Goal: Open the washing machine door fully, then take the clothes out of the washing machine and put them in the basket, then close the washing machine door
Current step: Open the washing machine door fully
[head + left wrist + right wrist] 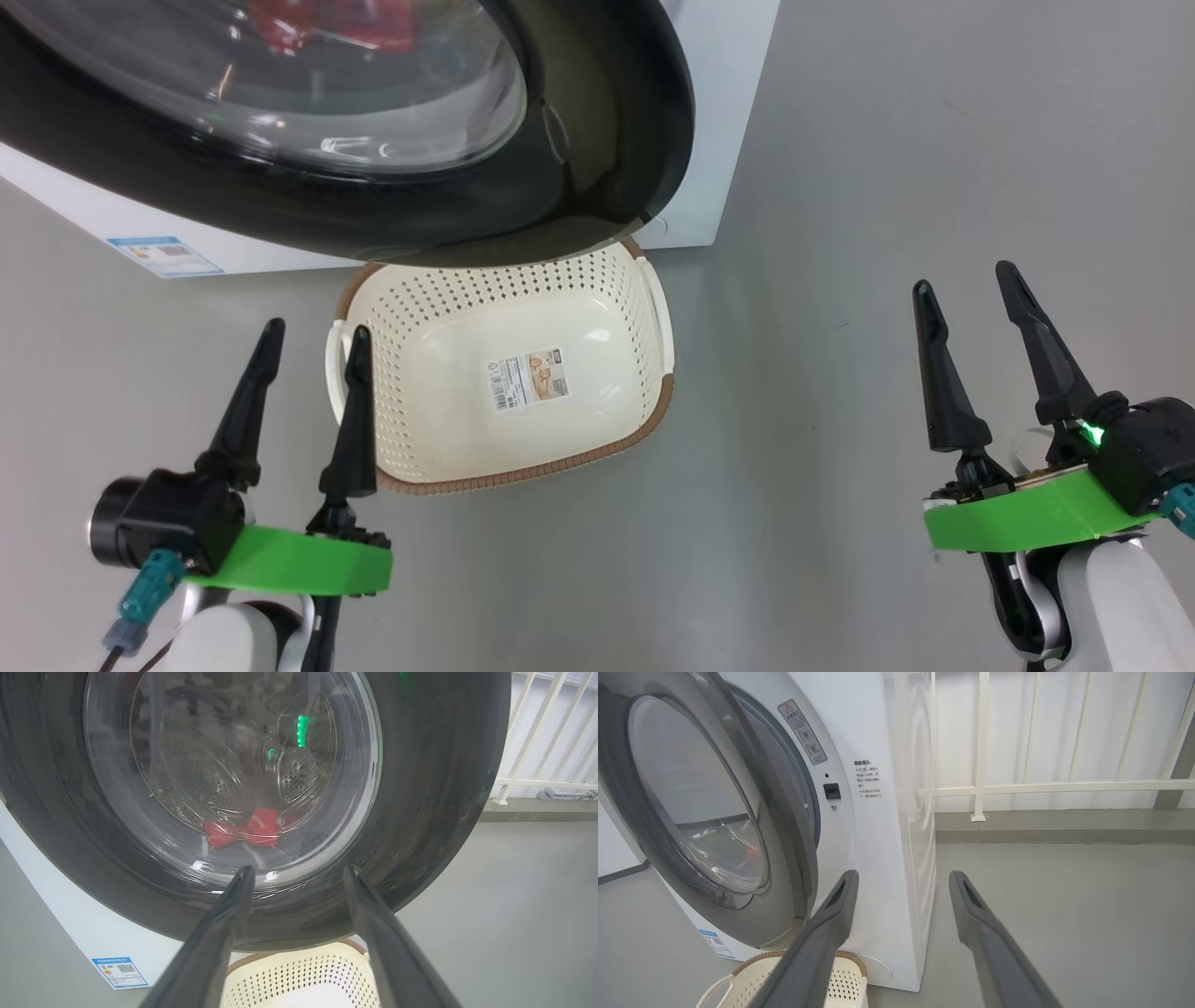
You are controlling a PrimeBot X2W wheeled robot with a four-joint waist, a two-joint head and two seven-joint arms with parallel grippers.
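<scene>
Head view, left to right. Lower left: left pincer [316,331], fingers spread, gripping nothing. Its inner finger overlaps the left side of the basket [448,317] in frame, and I can't tell if they touch. Upper left to centre: the washing machine door [607,140], its black rim overhanging the basket's far end. The red clothes [280,28] show through the glass at the top edge, inside the drum. Centre: the basket sits on the grey floor [840,485] with a label sticker [527,378] on its bottom. Top, right of centre: a white corner of the washing machine [733,93]. Right: right pincer [964,280], fingers spread, gripping nothing, well apart from the basket. Right wrist view: the door is ajar, swung partly off the machine front.
</scene>
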